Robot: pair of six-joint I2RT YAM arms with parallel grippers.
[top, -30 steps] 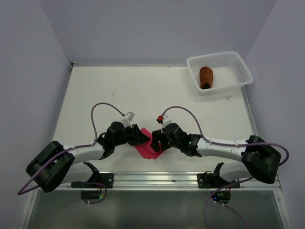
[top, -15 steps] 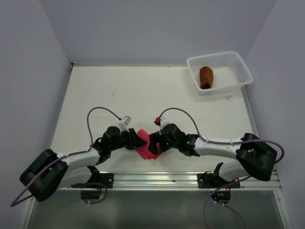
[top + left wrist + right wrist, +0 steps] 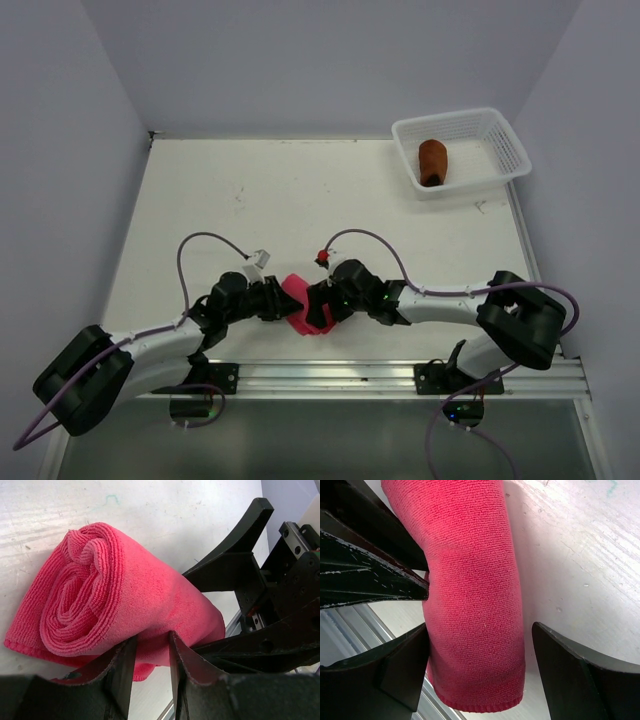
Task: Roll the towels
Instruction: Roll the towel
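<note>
Pink towel between low inward-bent arms, left claw clamped on it, right claw apart

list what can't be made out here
Top view: bright pink terry towel roll, mostly under left tool and right tool.
Right wrist view: its far end, cut by the top edge.
Top view: rust-brown towel roll in white mesh basket, too small for detail.

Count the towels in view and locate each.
2. The rolled bright pink terry towel lies on the white table, near edge; the rust-brown terry towel sits in the white plastic mesh basket, far right.
</note>
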